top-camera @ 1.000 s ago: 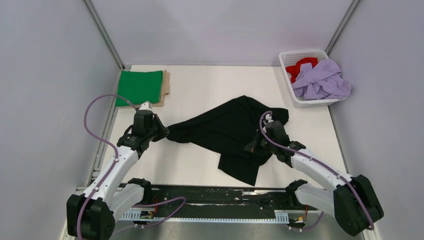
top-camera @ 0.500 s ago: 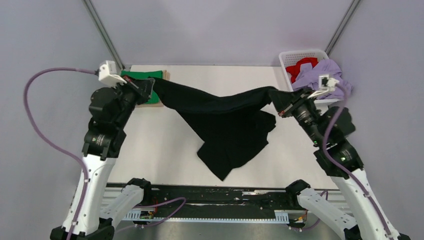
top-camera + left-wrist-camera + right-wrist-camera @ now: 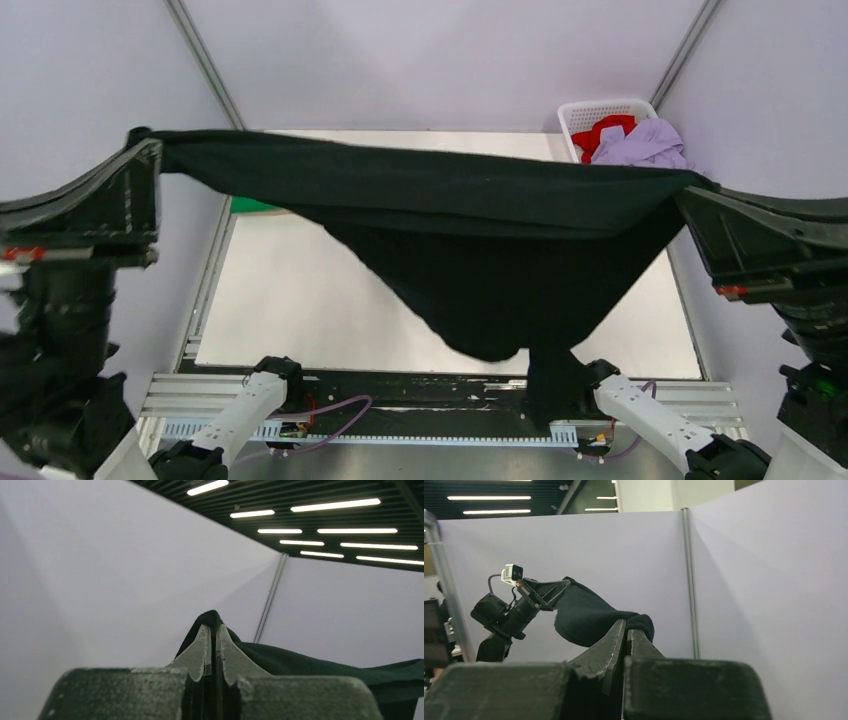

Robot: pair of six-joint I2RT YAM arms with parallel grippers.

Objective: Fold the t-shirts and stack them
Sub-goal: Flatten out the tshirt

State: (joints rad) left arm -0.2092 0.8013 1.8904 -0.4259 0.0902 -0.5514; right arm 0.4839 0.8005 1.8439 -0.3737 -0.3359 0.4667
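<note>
From the top, I am holding the black t-shirt [image 3: 480,230] up high, stretched wide over the table [image 3: 300,300]. Its low tip is dangling past the near edge. The left gripper [image 3: 145,155] and right gripper [image 3: 695,190] are each pinching a top corner. I think I should be keeping both level and the cloth tight while laying it flat. It is hiding most of the green t-shirt [image 3: 252,206] at the far left corner.

On the left wrist, the jaws are pressed together on black cloth.

On the right wrist it is the same. Maybe these are the shoulders, but I cannot tell.
</note>
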